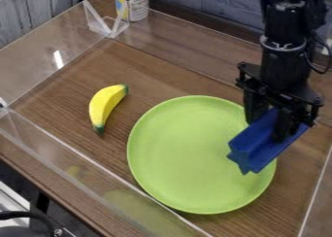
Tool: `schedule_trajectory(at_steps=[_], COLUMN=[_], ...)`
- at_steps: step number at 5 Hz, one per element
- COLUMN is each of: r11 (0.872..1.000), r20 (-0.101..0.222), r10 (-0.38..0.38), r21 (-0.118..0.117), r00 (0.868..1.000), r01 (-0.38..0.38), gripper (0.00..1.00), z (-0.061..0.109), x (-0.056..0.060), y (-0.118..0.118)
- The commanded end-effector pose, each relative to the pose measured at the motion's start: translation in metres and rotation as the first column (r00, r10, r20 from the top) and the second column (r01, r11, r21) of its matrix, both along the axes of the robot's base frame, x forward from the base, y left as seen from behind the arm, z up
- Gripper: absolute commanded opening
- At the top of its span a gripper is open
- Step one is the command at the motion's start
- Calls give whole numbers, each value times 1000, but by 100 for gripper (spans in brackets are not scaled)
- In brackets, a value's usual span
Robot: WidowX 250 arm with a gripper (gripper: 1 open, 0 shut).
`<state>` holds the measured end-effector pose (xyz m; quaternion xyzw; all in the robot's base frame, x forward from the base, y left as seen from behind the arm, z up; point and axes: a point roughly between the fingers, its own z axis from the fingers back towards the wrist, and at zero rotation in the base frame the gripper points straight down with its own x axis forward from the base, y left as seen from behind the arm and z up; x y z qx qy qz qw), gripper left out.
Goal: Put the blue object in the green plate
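Observation:
The blue object (263, 147) hangs tilted, its lower end over the right side of the green plate (176, 158). Whether that end touches the plate I cannot tell. My gripper (278, 119) points straight down and is shut on the block's upper end, with its black fingers (251, 107) on either side. The lime-green plate lies flat on the wooden table at lower centre, with most of its surface bare.
A yellow banana (107, 105) lies on the wood left of the plate. Clear plastic walls (52, 56) ring the work area. A can (130, 2) and a clear stand (104, 22) sit at the far back left.

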<state>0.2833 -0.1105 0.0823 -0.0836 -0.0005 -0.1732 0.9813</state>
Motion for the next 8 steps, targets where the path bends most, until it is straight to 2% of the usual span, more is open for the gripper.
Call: schedule_trajectory(at_steps=[1, 3, 8], r11=[1000, 999, 999], r20=[86, 90, 80], r10=[10, 14, 23], r21=[-29, -30, -24], r00=[996, 996, 997], r01=[-8, -11, -21], gripper=[0, 0, 0], z=[27, 27, 14], x=[8, 9, 14], y=[2, 7, 12])
